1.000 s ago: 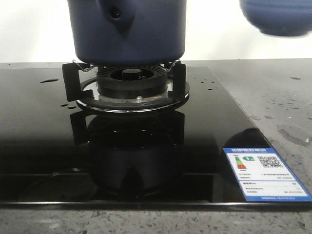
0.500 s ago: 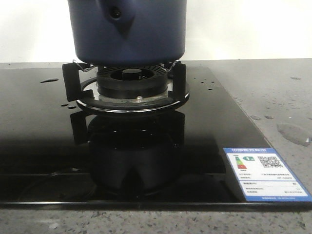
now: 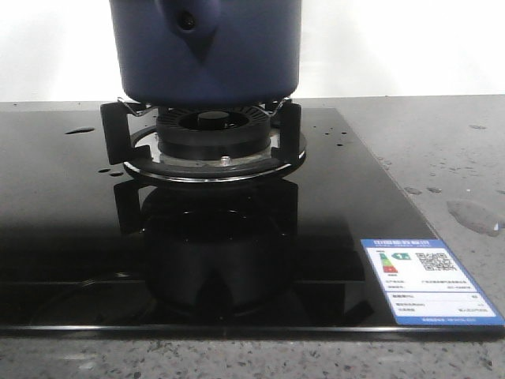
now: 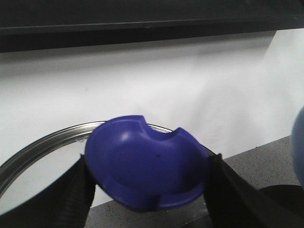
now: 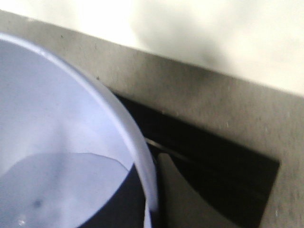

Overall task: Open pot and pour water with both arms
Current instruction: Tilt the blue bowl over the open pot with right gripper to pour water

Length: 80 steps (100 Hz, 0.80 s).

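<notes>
Glass of the glossy black cooktop [image 3: 63, 237] spreads over the speckled grey stone counter [image 3: 442, 150]. On its black iron burner stand [image 3: 209, 146] sits the large dark navy-blue cylindrical pot [image 3: 237, 55], its tapered stub facing forward, well clear of both sets of jaws. Between the left gripper's [image 4: 147, 185] ridged black fingers [image 4: 66, 199] sits a blue rounded lid knob [image 4: 145, 166], clamped from both sides, a shiny metal lid rim [image 4: 42, 142] behind it. A pale blue bowl [image 5: 61, 142] fills the left side of the right wrist view; whether the right jaws grip it I cannot tell. Small glossy drops and a puddle of water [image 3: 473, 213] lie on the counter.
</notes>
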{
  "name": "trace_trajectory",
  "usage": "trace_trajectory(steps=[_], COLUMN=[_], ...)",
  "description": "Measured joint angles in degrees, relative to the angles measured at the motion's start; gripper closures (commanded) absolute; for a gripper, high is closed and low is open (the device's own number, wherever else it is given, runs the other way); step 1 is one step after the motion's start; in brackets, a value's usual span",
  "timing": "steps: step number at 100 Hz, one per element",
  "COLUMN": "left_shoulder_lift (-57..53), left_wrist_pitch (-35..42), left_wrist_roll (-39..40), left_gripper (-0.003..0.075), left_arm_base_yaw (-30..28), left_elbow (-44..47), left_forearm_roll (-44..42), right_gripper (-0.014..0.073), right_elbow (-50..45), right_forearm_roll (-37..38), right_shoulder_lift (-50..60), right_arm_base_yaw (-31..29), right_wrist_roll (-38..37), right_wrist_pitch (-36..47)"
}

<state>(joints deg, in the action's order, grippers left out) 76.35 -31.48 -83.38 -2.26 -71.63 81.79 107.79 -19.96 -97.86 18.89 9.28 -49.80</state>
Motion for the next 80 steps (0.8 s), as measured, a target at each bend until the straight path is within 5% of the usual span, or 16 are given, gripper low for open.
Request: trace_trajectory(steps=[39,80], left_shoulder_lift=[0.0,0.0], left_wrist_pitch=[0.0,0.0], left_wrist_roll=[0.0,0.0], left_gripper=[0.0383,0.0383], left_arm_base_yaw=[0.0,0.0], left_elbow=[0.0,0.0], left_forearm_roll=[0.0,0.0], right_gripper=[0.0648,0.0650], right_elbow=[-23.5,-38.9], right_forearm_roll=[-0.6,0.8], right_shoulder_lift=[5.4,7.8], right_arm_base_yaw=[6.8,11.4], right_wrist_roll=[10.4,11.6], right_wrist_pitch=[37.5,71.5])
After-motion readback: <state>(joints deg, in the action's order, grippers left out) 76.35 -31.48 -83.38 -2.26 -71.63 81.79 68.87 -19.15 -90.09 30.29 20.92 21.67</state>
